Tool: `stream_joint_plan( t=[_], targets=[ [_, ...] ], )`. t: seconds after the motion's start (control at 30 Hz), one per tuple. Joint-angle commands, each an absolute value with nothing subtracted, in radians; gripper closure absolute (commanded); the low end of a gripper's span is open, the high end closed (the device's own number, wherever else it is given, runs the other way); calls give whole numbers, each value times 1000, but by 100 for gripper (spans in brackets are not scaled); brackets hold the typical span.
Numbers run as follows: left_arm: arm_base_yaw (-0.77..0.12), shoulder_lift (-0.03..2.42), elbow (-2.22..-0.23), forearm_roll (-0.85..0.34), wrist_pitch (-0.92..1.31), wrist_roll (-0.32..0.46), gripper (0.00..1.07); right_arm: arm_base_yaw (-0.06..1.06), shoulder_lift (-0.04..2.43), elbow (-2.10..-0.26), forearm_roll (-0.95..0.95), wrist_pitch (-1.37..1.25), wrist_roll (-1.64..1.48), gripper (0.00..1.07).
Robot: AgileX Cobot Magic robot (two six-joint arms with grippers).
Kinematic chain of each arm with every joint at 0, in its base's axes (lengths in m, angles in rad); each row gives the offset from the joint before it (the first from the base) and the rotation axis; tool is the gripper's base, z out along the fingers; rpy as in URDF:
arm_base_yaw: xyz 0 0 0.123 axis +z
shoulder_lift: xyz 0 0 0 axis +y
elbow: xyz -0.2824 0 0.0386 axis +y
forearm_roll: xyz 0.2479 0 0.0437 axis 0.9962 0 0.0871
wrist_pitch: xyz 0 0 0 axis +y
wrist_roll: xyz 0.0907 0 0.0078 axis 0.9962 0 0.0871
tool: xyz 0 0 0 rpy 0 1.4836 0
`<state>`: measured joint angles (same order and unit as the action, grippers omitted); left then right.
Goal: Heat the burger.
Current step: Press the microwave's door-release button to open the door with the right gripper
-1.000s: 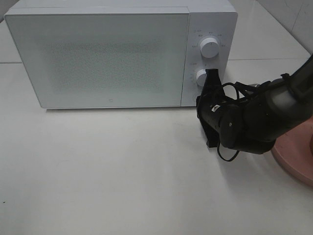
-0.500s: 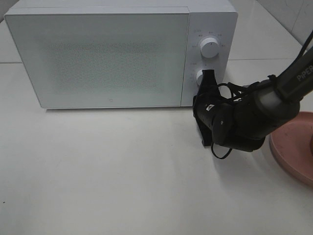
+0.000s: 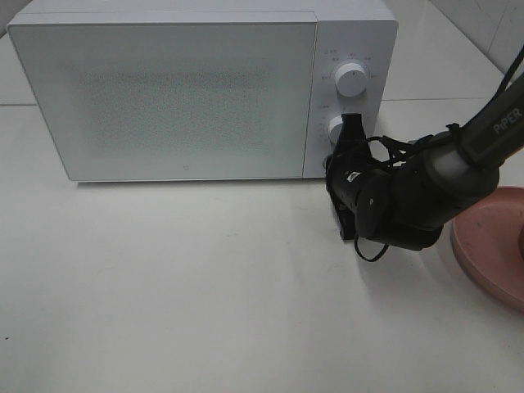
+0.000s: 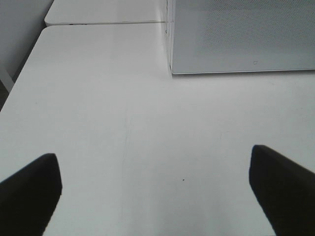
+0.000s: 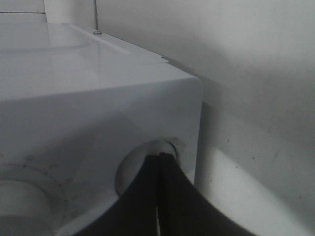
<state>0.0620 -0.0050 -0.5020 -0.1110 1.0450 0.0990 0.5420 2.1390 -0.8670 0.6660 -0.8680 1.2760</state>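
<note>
In the high view, you see a white microwave [image 3: 164,98] standing at the back of the desk [image 3: 205,286] with its door [image 3: 164,90] closed. Two knobs sit on the panel to the right of the door, an upper knob [image 3: 351,79] and a lower knob [image 3: 334,127]. Your right pincer [image 3: 353,124] points up at the lower knob, its tips right against it. A pink plate [image 3: 491,254] lies at the right edge of the desk, partly behind the arm. You cannot see the burger in any view, so its place cannot be told.

In the left wrist view, your left pincer [image 4: 152,162] hangs over bare desk [image 4: 98,98] with its dark fingers [image 4: 29,191] spread wide and nothing between them. The microwave [image 4: 246,39] stands well ahead of it.

In the right wrist view, your right pincer [image 5: 160,156] is pressed fully together, holding nothing. Its tips lie on the edge of the lower knob [image 5: 133,172], and the other knob [image 5: 19,201] shows beside it on the panel.
</note>
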Motion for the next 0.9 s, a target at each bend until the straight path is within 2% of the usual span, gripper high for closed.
stream_joint_plan(
  t=[0.03, 0.6, 0.73, 0.9],
  targets=[
    [61, -24, -498, -111, 1040, 94, 9, 535, 2137, -876, 663, -914, 1261, 107],
    [61, -24, -498, -111, 1040, 94, 9, 524, 2155, -944, 661, -977, 1256, 107],
    [61, -24, -498, -111, 1040, 94, 9, 512, 2155, -946, 691, -1086, 1229, 107],
    [61, -24, -498, -111, 1040, 94, 9, 501, 2155, -969, 686, -1096, 1229, 107]
  ],
)
